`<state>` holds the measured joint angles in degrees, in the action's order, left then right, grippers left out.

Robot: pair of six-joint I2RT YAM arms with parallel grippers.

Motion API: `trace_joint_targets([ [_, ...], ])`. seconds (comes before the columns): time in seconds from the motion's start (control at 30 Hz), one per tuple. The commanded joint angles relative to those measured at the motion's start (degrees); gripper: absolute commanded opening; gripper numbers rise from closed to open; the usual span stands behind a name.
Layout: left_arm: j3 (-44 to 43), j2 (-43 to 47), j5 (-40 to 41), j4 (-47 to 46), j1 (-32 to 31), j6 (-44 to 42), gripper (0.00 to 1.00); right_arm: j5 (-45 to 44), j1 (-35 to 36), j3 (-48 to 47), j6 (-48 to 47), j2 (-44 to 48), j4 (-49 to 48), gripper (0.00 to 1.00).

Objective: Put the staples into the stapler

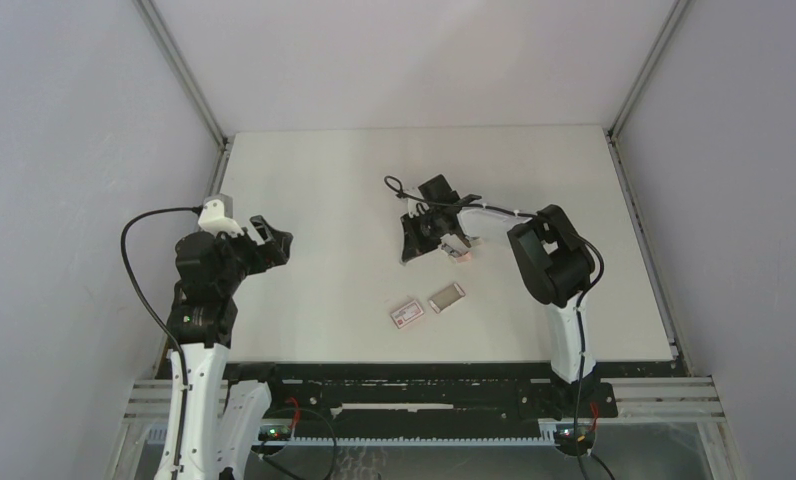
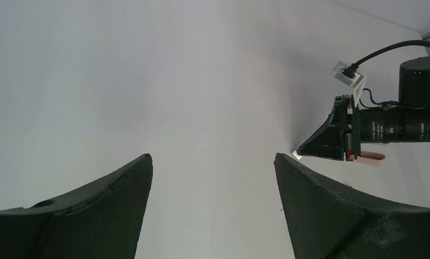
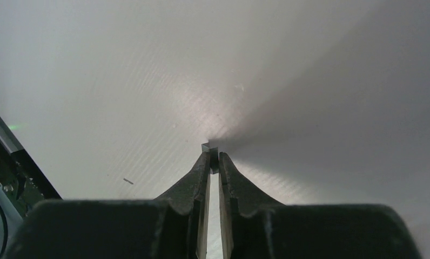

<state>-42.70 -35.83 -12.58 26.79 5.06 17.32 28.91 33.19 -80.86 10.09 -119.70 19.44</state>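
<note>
Right gripper [image 3: 213, 160] is pinching the staples [image 3: 208, 147] at its very tips beside the stapler [image 1: 461, 249]; so slight a hold is probably risking a slip. Left gripper [image 2: 213, 162] is gaping, empty.

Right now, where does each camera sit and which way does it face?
Top camera: above and behind the robot, looking down on the table; left arm and right arm show.
Left wrist: on the left arm, facing across the table toward the right arm; open left gripper in front.
Right wrist: low over the table, facing down; right gripper shut on a small grey strip.
Shared: top and left wrist views both show the right arm and stapler.
</note>
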Motion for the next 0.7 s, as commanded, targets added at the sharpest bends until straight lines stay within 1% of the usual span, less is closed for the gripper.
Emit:
trace_joint_targets([
  [0.0,-0.75,0.68,-0.06,-1.32,0.58,-1.06,0.87,-2.86,0.42,0.17,0.18,-0.23,-1.99,0.1],
  [0.13,-0.8,0.77,0.01,-1.3,0.63,-1.06,0.88,-4.74,0.13,0.18,-0.39,0.0,-1.07,0.14],
  [0.27,-0.76,0.77,0.01,-1.3,0.57,-1.15,0.88,-7.85,-0.05,0.18,-1.75,1.22,0.34,0.24],
  [0.33,-0.78,0.77,-0.01,-1.3,0.57,-1.12,0.88,-9.38,0.16,0.18,-2.64,2.13,0.76,0.27],
  [0.53,-0.8,0.77,-0.04,-1.32,0.57,-1.06,0.88,-15.17,3.34,-0.22,-5.99,3.92,1.91,0.33],
  [0.67,-0.8,0.73,-0.18,-1.38,0.57,-1.06,0.88,-20.55,5.83,-0.7,-7.89,3.79,2.02,0.36],
])
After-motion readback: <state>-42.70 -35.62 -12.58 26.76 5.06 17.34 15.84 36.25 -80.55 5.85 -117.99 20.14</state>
